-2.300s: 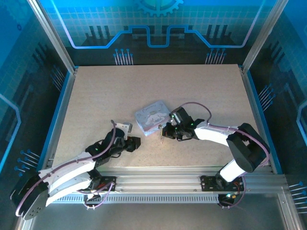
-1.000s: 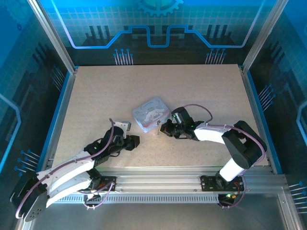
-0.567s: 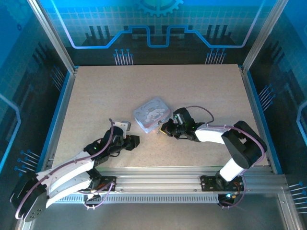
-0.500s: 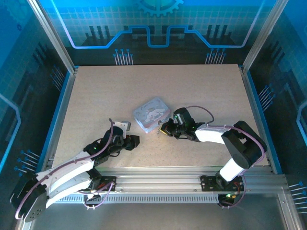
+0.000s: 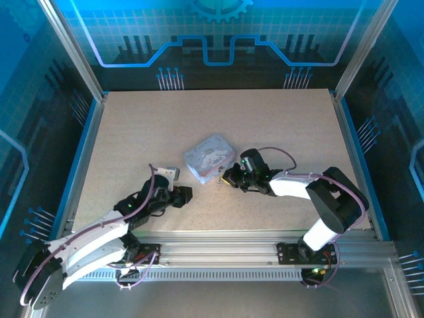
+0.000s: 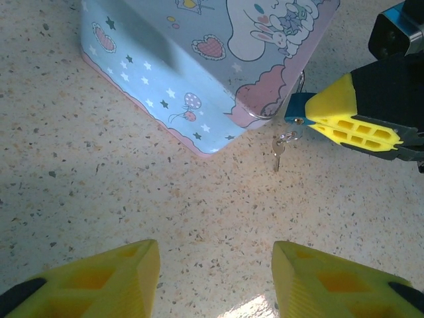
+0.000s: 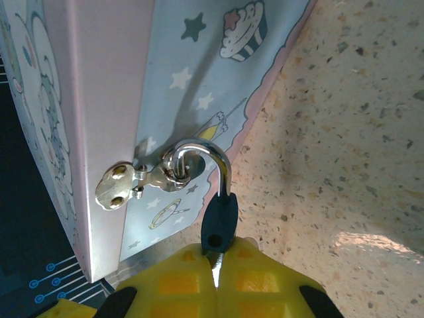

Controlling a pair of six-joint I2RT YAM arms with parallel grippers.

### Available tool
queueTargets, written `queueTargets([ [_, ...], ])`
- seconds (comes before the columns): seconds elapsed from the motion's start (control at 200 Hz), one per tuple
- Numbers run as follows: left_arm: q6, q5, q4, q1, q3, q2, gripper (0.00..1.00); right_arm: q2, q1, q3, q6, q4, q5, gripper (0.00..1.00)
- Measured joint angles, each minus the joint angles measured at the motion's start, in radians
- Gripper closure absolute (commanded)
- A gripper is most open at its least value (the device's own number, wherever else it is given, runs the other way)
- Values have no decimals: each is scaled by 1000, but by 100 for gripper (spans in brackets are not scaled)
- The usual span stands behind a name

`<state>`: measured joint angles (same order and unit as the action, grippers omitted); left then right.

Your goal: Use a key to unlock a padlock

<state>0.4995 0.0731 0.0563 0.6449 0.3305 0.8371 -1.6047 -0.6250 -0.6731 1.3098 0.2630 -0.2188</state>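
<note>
While your right tool (image 7: pixel 215 273) is clamped shut on the padlock (image 7: pixel 220 222), steadying it where its shackle (image 7: pixel 207 154) hooks the hasp (image 7: pixel 122 183) of the tin (image 7: pixel 199 73), the key (image 6: pixel 278 151) sits just below, near the tin's corner. Your left tool (image 6: pixel 215 281) hangs half open and empty; next, it must pinch that tiny key and turn it.

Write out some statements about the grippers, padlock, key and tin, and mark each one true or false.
1. The right gripper is shut on the padlock. True.
2. The left gripper holds the key. False: the left gripper is open with nothing between its fingers, and the key sits by the tin's corner, near the padlock.
3. The padlock's shackle passes through the hasp on the tin. True.
4. The tin is plain bare metal. False: it is printed with cartoon figures, stars and hearts.
</note>
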Motion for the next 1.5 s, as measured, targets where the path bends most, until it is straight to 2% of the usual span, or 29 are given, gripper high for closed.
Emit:
queueTargets([
  [0.71, 0, 0, 21, -1, 0, -28, 51, 33, 5, 10, 11, -32, 58, 100],
  [0.985, 0, 0, 28, -1, 0, -34, 51, 94, 5, 11, -18, -100, 86, 100],
  [1.206, -1, -4, 56, -1, 6, -34, 49, 219, 5, 10, -108, -239, 132, 100],
  [1.501, 1, -28, 121, -1, 91, -33, 49, 568, 71, 10, -292, -537, 214, 100],
])
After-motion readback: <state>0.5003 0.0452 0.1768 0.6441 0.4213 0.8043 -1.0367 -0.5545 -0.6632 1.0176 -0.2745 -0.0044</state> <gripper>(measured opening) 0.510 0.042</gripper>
